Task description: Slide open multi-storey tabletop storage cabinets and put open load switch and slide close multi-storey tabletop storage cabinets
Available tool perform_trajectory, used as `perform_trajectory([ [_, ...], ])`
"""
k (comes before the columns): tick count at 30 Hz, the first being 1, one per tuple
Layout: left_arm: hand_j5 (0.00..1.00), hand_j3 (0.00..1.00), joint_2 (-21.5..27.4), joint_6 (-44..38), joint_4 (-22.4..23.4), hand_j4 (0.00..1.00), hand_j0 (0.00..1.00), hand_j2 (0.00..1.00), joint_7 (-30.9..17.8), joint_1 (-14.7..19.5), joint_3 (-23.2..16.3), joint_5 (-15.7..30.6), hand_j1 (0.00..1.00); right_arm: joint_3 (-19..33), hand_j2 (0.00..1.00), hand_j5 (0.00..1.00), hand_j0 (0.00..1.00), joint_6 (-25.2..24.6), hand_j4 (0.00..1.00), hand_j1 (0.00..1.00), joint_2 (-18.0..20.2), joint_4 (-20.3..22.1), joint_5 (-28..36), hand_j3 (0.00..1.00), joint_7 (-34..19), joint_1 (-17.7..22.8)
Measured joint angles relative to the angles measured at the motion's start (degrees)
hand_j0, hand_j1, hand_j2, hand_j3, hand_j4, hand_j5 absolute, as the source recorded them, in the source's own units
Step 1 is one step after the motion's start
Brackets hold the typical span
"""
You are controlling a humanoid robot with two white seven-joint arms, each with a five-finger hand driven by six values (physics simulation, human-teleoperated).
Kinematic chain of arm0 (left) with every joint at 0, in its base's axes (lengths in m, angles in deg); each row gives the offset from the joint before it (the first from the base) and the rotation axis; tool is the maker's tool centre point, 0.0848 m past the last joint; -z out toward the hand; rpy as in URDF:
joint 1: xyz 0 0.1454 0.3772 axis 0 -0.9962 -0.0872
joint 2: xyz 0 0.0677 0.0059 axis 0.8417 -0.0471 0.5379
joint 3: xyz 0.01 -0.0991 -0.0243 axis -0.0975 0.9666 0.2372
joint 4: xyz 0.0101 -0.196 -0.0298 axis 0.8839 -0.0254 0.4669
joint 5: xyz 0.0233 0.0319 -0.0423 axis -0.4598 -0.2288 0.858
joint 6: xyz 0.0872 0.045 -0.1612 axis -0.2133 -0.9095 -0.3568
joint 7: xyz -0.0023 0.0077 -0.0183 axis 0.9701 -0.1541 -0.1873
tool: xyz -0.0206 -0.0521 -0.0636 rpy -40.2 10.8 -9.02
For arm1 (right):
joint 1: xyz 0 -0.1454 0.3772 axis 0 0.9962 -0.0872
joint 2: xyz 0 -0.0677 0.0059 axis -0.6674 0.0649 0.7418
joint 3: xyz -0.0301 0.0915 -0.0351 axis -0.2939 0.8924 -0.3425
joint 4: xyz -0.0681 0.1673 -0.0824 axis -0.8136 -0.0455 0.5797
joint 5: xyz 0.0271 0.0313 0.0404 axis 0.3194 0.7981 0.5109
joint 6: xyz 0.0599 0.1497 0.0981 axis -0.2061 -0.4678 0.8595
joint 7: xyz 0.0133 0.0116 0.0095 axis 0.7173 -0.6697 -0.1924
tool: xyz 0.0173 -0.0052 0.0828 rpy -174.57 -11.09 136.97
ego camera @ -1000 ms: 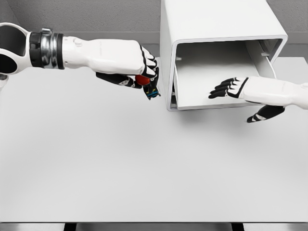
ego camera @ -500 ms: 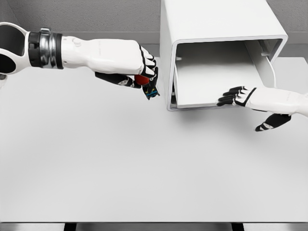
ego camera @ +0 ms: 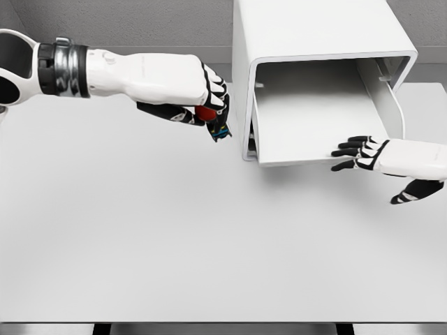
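Two hands share this step: the left robot hand (ego camera: 209, 105), grasping the load switch (ego camera: 218, 128) left of the cabinet (ego camera: 314, 42), should carry it right over the open drawer (ego camera: 318, 112); the right robot hand (ego camera: 370, 153), fingers released, should keep clear.

Plain white worktop (ego camera: 174, 237) fills view, evenly lit, soft shadows. Grey wall (ego camera: 126, 24) behind. Dark gaps under front edge.
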Motion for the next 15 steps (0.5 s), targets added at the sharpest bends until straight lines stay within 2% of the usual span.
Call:
perform_trajectory([
  [15,0.43,0.43,0.88,-0.02,-0.13,0.43,0.43,0.43,0.05,0.97,0.16,0.87,0.43,-0.08,1.0,1.0,1.0,0.02,1.0,1.0,3.72,0.58,-0.1,1.0,0.33,-0.09],
])
